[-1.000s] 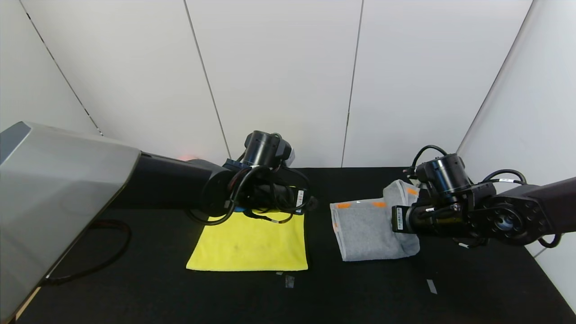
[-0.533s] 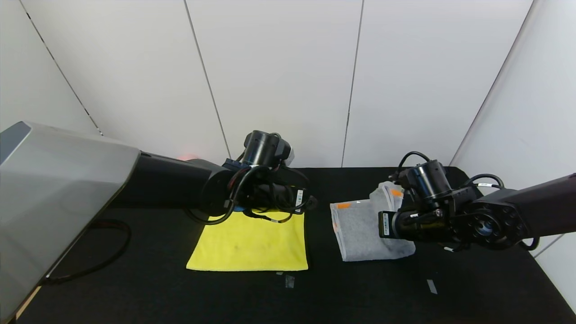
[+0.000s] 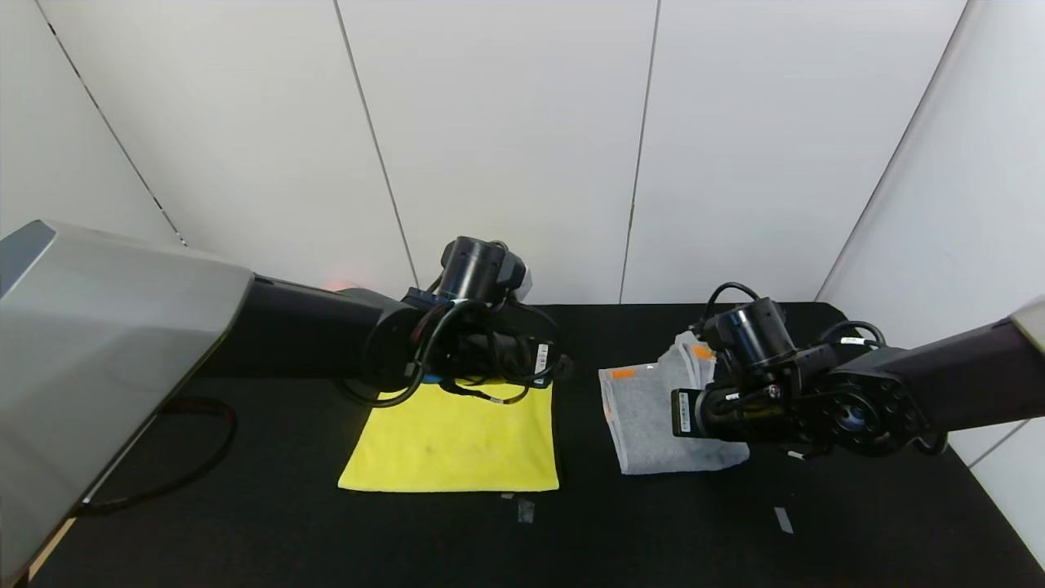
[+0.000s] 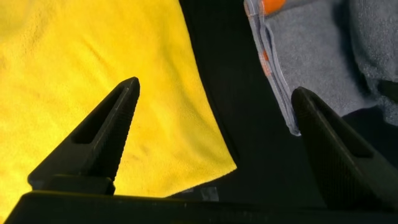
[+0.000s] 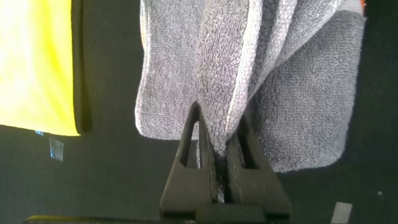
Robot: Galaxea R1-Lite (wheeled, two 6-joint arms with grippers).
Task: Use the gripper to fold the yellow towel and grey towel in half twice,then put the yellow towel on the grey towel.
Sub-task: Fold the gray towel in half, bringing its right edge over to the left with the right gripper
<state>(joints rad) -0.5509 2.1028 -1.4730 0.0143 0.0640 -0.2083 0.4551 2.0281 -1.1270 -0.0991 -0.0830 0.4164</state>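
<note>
Between our right pincer (image 5: 217, 155) tips we are pinching the grey towel (image 3: 653, 416) edge, lowering it to fold over; our left pincer (image 4: 217, 124) is hanging spread wide above the flat yellow towel (image 3: 457, 445) on the worktop (image 3: 269, 531).

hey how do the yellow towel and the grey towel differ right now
The yellow towel lies flat with nothing gripping it; the open left pincer hovers above it. The grey towel has one edge pinched up by the shut right pincer, so it drapes in folds. The grey towel shows orange marks and pale edges; the yellow towel is plain. Both rest on the black table, apart.
</note>
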